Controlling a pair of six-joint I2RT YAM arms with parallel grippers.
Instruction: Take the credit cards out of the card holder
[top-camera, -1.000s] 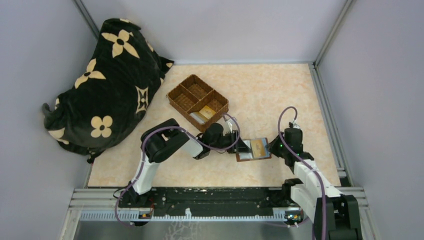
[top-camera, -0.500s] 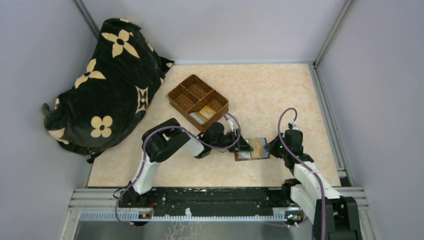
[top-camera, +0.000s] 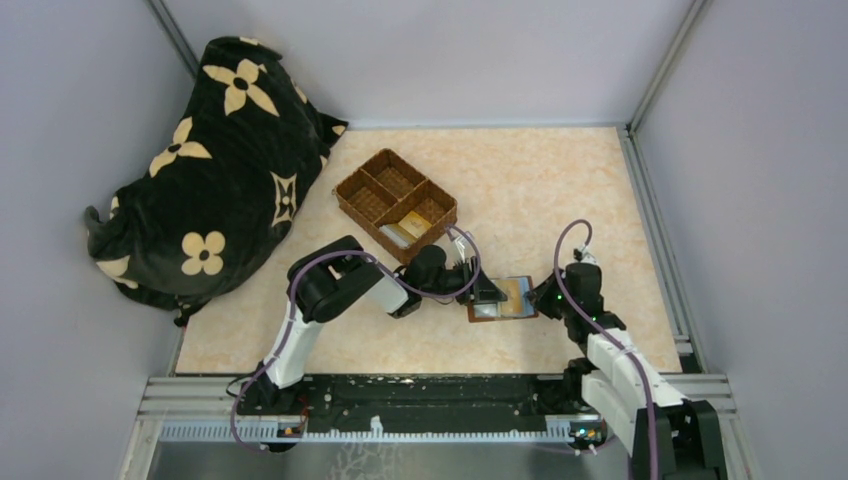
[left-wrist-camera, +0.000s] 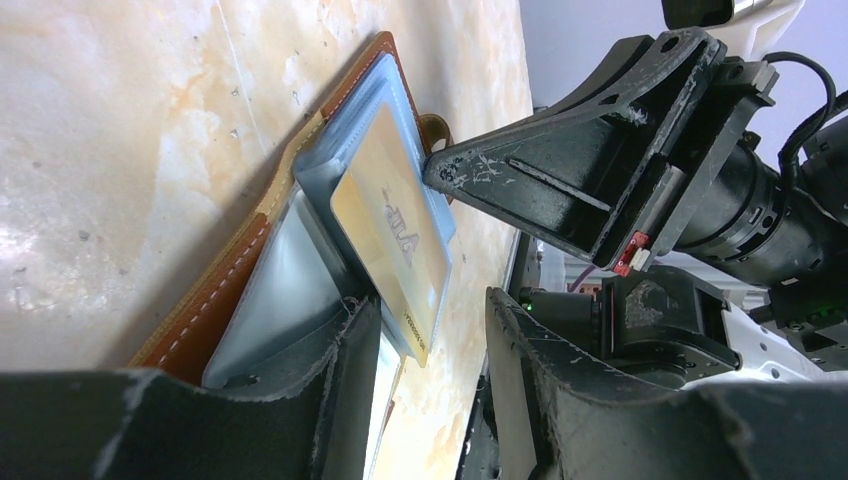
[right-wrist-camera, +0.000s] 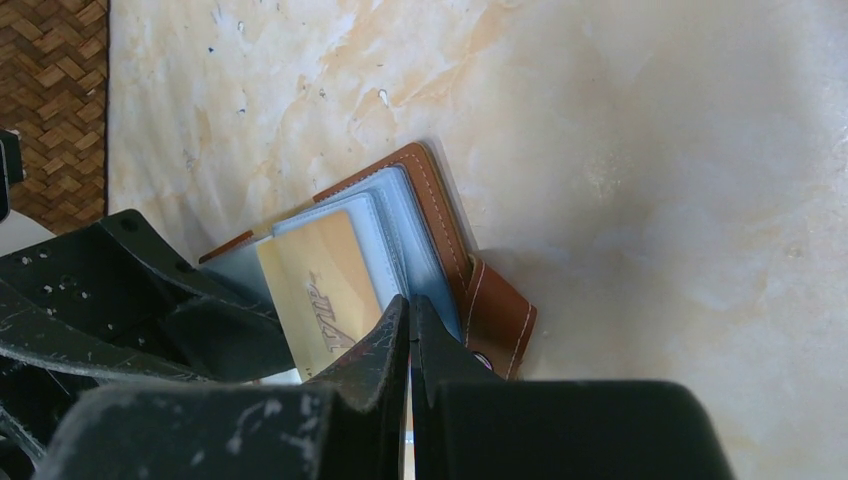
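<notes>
Tabletop (top-camera: 560, 180), cream-marbled, under card holder (right-wrist-camera: 440, 205); grey walls (top-camera: 430, 60)

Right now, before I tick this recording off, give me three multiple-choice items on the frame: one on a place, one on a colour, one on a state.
1. Where is the card holder?
A. lifted clear of the table
B. on the table, between the left gripper and the right gripper
C. hanging over the table's edge

2. What colour is the credit card sticking out of its sleeves?
A. red
B. green
C. gold

3. How does the right gripper stand?
A. shut
B. wide open
C. out of view

Answers:
1 B, the overhead view shows it lying between the two arms' tips.
2 C, both wrist views show a gold face.
3 A, its fingers meet with no gap in its own view.
</notes>
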